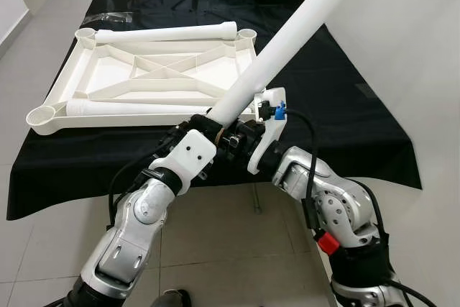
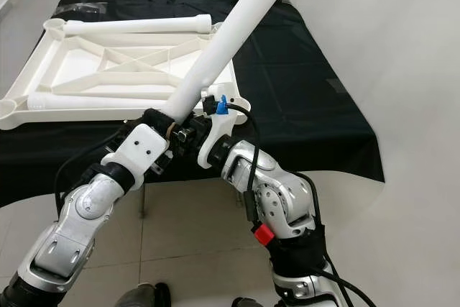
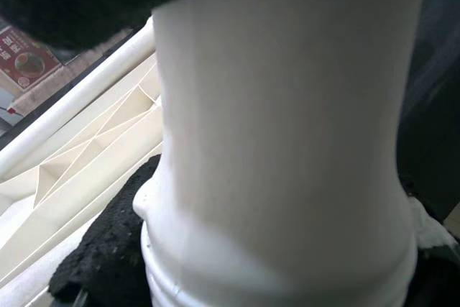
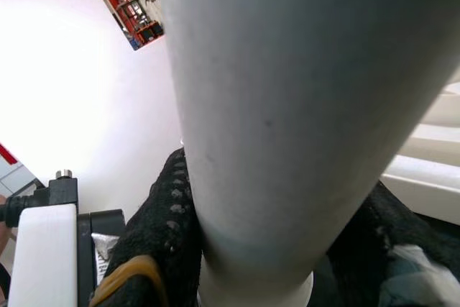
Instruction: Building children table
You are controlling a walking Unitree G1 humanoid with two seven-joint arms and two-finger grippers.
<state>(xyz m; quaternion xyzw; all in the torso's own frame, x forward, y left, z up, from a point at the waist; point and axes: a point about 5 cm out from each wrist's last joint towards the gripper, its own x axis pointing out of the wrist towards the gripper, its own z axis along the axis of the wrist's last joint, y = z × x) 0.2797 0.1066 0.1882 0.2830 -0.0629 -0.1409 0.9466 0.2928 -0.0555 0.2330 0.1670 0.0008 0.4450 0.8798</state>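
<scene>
We are clasping the long white plastic tube leg (image 1: 287,41) at its lower end with our left hand (image 1: 203,129) and right hand (image 1: 244,136) together, tilting it up-right, above the upturned white ribbed plastic tabletop (image 1: 144,77) lying on the black-draped surface (image 1: 345,106)

black-clothed table (image 1: 338,98), upturned white tabletop (image 1: 144,77)

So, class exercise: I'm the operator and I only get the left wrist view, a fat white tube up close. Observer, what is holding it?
Observer: Both grippers, left gripper and right gripper, clamp the lower end of the table leg, side by side.
Operator: Which way does it point?
Observer: It slants up and away to the robot's right.
Operator: And the tabletop?
Observer: The tabletop lies upside down on the black cloth, ribs up, with two more legs lying along its near and far edges.
</scene>
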